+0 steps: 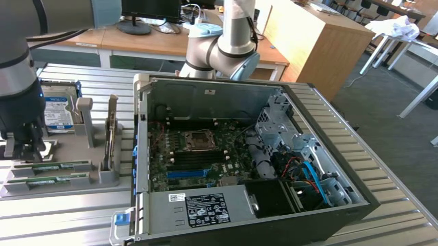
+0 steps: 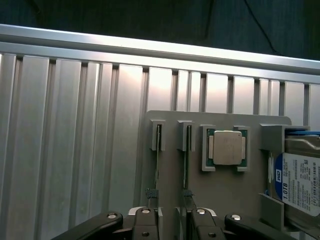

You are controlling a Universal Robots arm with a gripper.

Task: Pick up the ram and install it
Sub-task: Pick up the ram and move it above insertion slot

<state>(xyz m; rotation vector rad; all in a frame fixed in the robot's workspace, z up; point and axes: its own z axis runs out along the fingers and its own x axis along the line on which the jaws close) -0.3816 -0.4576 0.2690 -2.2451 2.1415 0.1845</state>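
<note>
Two green ram sticks [image 1: 52, 166] lie on edge in the slots of a grey holder [image 1: 102, 177] at the exterior view's left. In the wrist view the same sticks [image 2: 157, 162] appear edge-on as thin lines running side by side. My gripper [image 1: 24, 151] hangs over the holder's end, close above the sticks, open and holding nothing. In the wrist view, the gripper [image 2: 172, 215] has its dark fingers [image 2: 146, 222] apart, roughly in line with the two sticks. The open computer case [image 1: 147, 154] with its motherboard [image 1: 198, 154] stands beside the holder.
The holder also carries a square silver processor [image 2: 226, 148] and a blue-labelled hard drive [image 2: 300, 182]. Upright grey posts [image 1: 85, 120] rise from the holder. Everything rests on a ribbed aluminium table [image 2: 75, 150]. Desks and chairs stand behind.
</note>
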